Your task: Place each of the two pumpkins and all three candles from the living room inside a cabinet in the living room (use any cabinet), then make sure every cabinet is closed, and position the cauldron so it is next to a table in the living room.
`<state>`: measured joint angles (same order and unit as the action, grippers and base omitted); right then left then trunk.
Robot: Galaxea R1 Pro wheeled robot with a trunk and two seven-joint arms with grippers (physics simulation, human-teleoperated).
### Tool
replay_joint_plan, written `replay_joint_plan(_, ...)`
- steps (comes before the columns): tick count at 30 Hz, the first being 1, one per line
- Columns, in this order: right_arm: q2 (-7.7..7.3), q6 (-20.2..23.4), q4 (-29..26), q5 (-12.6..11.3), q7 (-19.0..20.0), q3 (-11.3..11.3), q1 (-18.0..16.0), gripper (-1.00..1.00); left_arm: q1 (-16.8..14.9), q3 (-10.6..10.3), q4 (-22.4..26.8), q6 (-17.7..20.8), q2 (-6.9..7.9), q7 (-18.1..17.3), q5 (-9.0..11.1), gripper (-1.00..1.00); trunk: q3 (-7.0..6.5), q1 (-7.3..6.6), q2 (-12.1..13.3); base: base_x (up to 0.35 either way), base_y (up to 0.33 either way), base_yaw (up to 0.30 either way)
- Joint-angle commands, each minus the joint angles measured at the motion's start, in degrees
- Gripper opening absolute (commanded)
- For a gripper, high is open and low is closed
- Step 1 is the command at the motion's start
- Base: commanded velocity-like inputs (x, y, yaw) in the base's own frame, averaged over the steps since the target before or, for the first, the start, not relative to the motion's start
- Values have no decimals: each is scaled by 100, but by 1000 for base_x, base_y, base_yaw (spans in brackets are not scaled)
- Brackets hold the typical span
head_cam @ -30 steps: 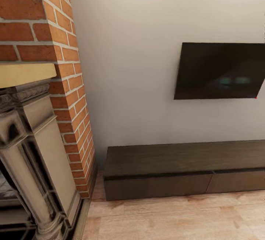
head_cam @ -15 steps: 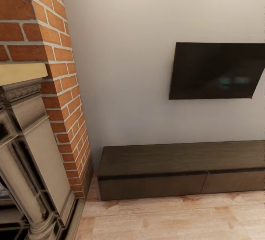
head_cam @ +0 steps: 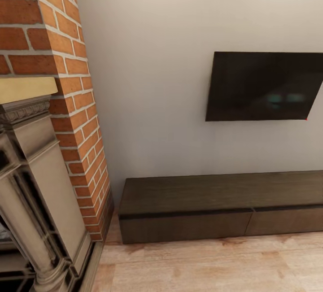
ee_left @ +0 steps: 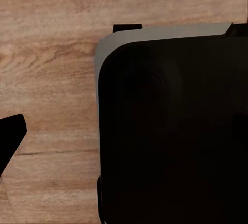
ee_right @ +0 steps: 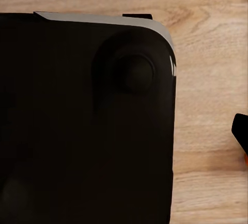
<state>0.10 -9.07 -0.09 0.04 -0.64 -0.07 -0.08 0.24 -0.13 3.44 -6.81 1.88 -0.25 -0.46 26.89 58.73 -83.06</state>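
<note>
pincer state cannot be told: both wrist views look down at the robot's dark base (ee_left: pixel 170 131) over wood floor (ee_right: pixel 212 43). cabinet (head_cam: pixel 215 209), low and dark, sits at lower right of the head view, shut. its 2 handle-less fronts look stiff; likely grip an edge.

Left wrist view: black rounded robot base (ee_left: pixel 170 131) with grey rim over light wood floor (ee_left: pixel 49 53); dark fingertip (ee_left: pixel 10 139) at edge.
</note>
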Motion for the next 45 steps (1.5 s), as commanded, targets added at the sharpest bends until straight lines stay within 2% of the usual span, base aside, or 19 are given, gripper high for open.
replay_joint_plan(1,1,-16,1,-1,-5,1,-1,100,3,-2,8,-16,2,-2,-4,100,4,0,-2,0,0,0)
replay_joint_plan(16,16,-26,-11,-1,43,-1,-1,100,3,11,8,-106,-3,34,10,100,4,0,-2,0,-68,0)
replay_joint_plan(23,8,-306,-9,-7,46,-10,-1,100,3,20,8,-110,5,24,19,100,10,0,-2,0,-1,-18)
replay_joint_plan(29,18,-354,-15,-6,46,-10,-1,100,3,22,14,-116,27,-11,20,100,11,0,-2,0,0,-2)
replay_joint_plan(33,24,-343,-93,-4,37,-6,-1,100,-4,27,298,-114,48,-41,42,100,11,0,-2,0,0,0)
replay_joint_plan(35,21,-324,-276,-6,31,-5,-1,100,-5,44,657,-100,81,-229,58,100,11,0,-2,0,0,0)
replay_joint_plan(40,16,-291,-854,-101,73,-24,-1,100,-6,62,1120,-22,226,-1150,99,100,11,0,-2,0,0,0)
replay_joint_plan(42,15,-245,-1178,-277,84,-24,-1,100,-6,68,1175,-5,270,-1354,103,100,11,0,-2,0,0,0)
replay_joint_plan(45,-8,172,-2056,-820,100,-16,-1,100,-6,71,1218,113,338,-1523,103,100,11,0,-2,0,0,0)
